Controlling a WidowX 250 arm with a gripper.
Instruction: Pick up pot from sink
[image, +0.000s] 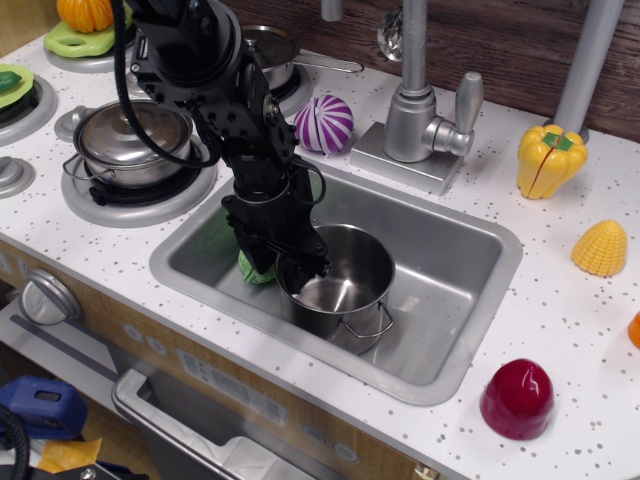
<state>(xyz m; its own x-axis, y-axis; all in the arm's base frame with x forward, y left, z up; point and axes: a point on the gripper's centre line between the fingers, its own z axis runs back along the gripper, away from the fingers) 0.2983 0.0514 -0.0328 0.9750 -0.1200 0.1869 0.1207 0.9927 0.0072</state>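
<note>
The pot (345, 280) is a small shiny lidless steel pot with a wire loop handle at its front. It stands upright in the middle of the sink (455, 265), a rectangular steel basin set in the white counter. My black gripper (288, 262) reaches down from the upper left onto the pot's left rim. One finger is inside the pot and the other outside, closed on the rim. The pot rests on the sink floor.
A green toy vegetable (255, 268) lies in the sink left of the pot, mostly hidden by the gripper. A lidded steel pot (130, 140) sits on the left burner. A purple striped vegetable (323, 124), the faucet (415, 110), a yellow pepper (548, 160), corn (600, 248) and a red fruit (517, 398) surround the sink.
</note>
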